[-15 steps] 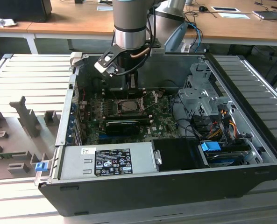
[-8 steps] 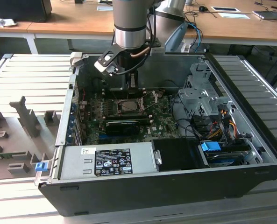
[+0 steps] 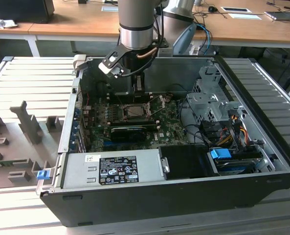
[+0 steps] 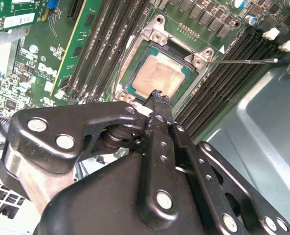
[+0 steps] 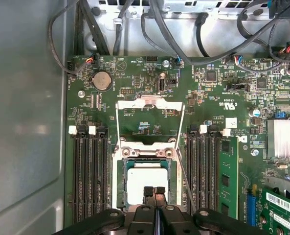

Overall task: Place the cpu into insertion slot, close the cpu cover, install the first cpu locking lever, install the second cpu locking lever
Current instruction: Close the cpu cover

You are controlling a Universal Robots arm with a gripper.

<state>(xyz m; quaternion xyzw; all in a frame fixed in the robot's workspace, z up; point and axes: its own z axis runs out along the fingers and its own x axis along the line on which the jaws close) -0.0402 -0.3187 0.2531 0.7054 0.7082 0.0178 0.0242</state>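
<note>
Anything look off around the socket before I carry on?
Nothing stands out. The cpu lies flat and square in its socket, the cpu cover is swung open beyond it, and a locking lever stands unlatched beside it; no damage shows. The gripper hangs shut over the cpu.

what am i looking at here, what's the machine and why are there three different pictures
This is a robot arm working inside an open computer case. The exterior view comes from a camera standing off the arm, so it takes in the whole case. Both wrist views come from cameras riding on the arm, looking past its gripper at the green motherboard. The pale square is the cpu, already lying in its socket. The cpu cover, a thin metal frame, is swung open beyond it. The jaws are shut together right over the cpu, with nothing visible between them. Whether they touch the cpu I cannot tell.
</note>
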